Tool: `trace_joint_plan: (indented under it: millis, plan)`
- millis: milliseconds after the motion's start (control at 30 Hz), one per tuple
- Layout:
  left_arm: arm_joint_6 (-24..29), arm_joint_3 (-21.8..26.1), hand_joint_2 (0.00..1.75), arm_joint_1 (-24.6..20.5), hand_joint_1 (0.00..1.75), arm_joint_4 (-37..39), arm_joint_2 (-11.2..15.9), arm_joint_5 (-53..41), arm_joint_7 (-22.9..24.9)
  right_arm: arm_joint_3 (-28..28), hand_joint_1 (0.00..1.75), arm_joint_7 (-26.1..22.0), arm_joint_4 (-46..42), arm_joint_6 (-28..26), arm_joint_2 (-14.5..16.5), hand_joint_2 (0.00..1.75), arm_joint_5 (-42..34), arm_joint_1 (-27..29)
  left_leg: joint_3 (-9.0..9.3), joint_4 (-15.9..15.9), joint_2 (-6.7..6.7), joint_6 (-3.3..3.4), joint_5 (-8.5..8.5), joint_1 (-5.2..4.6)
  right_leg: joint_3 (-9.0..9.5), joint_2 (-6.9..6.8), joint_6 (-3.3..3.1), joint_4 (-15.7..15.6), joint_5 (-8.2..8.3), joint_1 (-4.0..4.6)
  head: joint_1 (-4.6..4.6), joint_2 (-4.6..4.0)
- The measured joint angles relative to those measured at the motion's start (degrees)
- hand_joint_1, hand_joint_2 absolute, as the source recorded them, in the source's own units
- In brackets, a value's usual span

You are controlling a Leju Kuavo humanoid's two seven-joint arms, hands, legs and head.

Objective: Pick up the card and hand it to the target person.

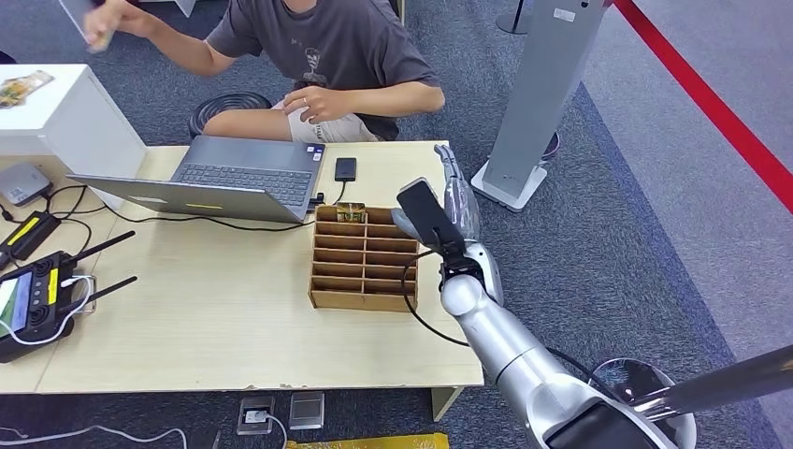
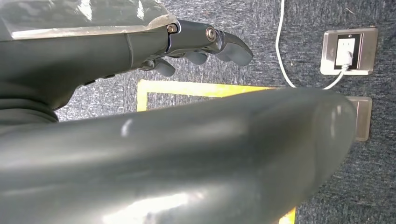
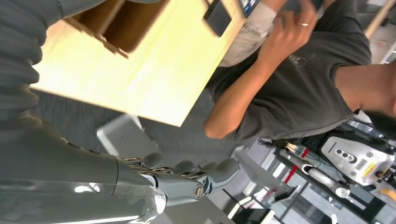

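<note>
Overhead, right hand (image 1: 455, 201) empty with fingers apart, card (image 1: 351, 213) in wooden rack (image 1: 365, 257) just beside, left hand (image 2: 201, 44) loosely spread

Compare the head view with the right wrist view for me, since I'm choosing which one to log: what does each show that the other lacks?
Head view alone: the laptop, the card standing in the wooden rack's back row, and the controller.

Right wrist view alone: machinery behind the person.

Both: the table, the rack, the seated person.

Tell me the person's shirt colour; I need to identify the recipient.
Dark grey, with a small print on the chest; the shirt shows best in the head view.
</note>
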Motion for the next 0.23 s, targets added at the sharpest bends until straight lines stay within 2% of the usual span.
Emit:
trace_joint_plan:
  millis: [167, 233]
  plan:
    - [-1.57, 0.0, 0.0, 0.01, 0.0, 0.0, 0.11, -0.6, -0.25, -0.41, 0.0, -4.76, -5.96, 0.31, -1.28, 1.75, -13.71, 5.8, 0.0, 0.0, 0.0, 0.0, 0.0, 0.0, 0.0, 0.0, 0.0, -0.01, 0.0, 0.0, 0.05, 0.0]
    - [-1.89, 0.0, 0.0, 0.01, 0.0, 0.0, 0.18, -0.72, -0.38, -0.41, 0.0, -5.52, -7.72, 0.41, -1.76, 1.75, -16.98, 7.54, 0.0, 0.0, 0.0, 0.0, 0.0, 0.0, 0.0, 0.0, 0.0, -0.01, 0.0, 0.0, 0.04, 0.0]
